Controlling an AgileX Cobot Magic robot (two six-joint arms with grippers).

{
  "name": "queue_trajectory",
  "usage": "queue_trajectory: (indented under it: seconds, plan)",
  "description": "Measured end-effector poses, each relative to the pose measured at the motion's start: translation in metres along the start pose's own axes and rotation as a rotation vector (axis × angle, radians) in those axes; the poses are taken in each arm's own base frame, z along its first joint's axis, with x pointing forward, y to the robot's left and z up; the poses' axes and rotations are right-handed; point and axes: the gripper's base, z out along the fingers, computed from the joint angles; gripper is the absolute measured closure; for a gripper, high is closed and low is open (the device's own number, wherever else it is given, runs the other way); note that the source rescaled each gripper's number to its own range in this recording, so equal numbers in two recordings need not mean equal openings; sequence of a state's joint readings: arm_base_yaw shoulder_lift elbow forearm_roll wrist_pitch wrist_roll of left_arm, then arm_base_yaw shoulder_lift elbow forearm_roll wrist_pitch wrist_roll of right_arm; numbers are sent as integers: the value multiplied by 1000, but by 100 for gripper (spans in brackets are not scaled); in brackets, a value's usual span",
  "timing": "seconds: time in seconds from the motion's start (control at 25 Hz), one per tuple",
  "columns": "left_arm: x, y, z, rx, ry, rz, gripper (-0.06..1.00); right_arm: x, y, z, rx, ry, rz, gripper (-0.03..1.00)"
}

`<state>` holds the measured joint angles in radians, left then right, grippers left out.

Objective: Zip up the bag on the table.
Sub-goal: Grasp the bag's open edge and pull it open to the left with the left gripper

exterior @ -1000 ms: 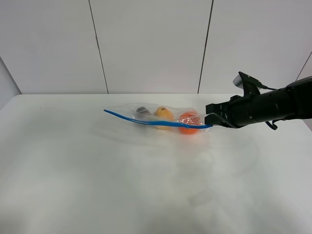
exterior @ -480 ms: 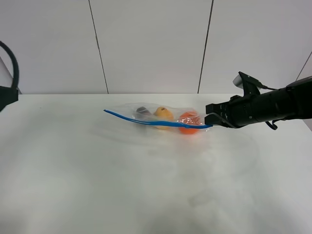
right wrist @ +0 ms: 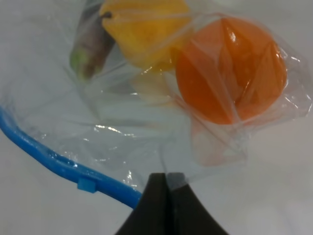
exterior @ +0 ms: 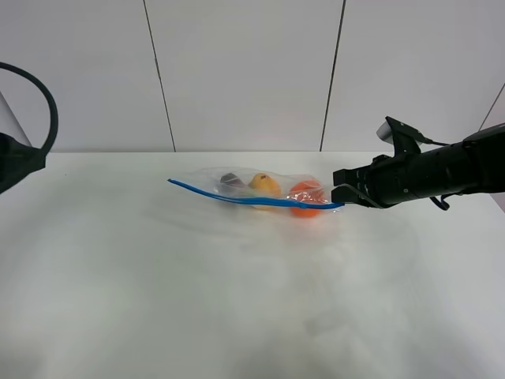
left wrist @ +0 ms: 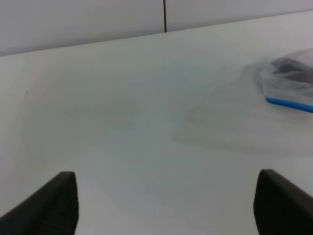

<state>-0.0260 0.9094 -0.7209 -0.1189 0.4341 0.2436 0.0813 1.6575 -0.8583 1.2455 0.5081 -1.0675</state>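
The bag point(exterior: 260, 190) lies on the table point(exterior: 237, 308), clear and crinkly, with a blue zipper strip point(exterior: 252, 200) along its near edge. An orange ball point(right wrist: 230, 68), a yellow fruit point(right wrist: 142, 24) and a purple piece point(right wrist: 88, 49) show through the plastic. My right gripper point(exterior: 339, 197) is shut on the bag's right corner, beside the end of the strip point(right wrist: 58, 161); in the right wrist view the gripper point(right wrist: 166, 183) pinches the plastic. A small blue slider point(right wrist: 87, 184) sits close to it. My left gripper point(left wrist: 166, 175) hangs open over bare table, far left of the bag point(left wrist: 288, 83).
The left arm point(exterior: 20, 162) with a black cable loop shows at the far left edge of the exterior high view. White wall panels stand behind the table's far edge point(exterior: 118, 152).
The left arm has come into the exterior high view from the left edge and moved a little further in. The bag and the right gripper have not moved.
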Motion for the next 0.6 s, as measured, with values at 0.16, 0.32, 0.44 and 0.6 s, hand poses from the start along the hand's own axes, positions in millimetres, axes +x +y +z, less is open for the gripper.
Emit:
queue_trajectory:
  seconds: [0.16,0.32,0.44,0.6]
  plan:
    - [-1,-11,0,58,-8,37,-6,0,0,0,0,0,0,97]
    - [-2,-27,-1,128,-16,88,-6,0,0,0,2,-1,0,97]
    - [-3,-38,-2,182,-22,121,-6,0,0,0,2,-1,0,97]
    - [-3,-56,-6,265,-31,169,-6,0,0,0,2,-1,0,97]
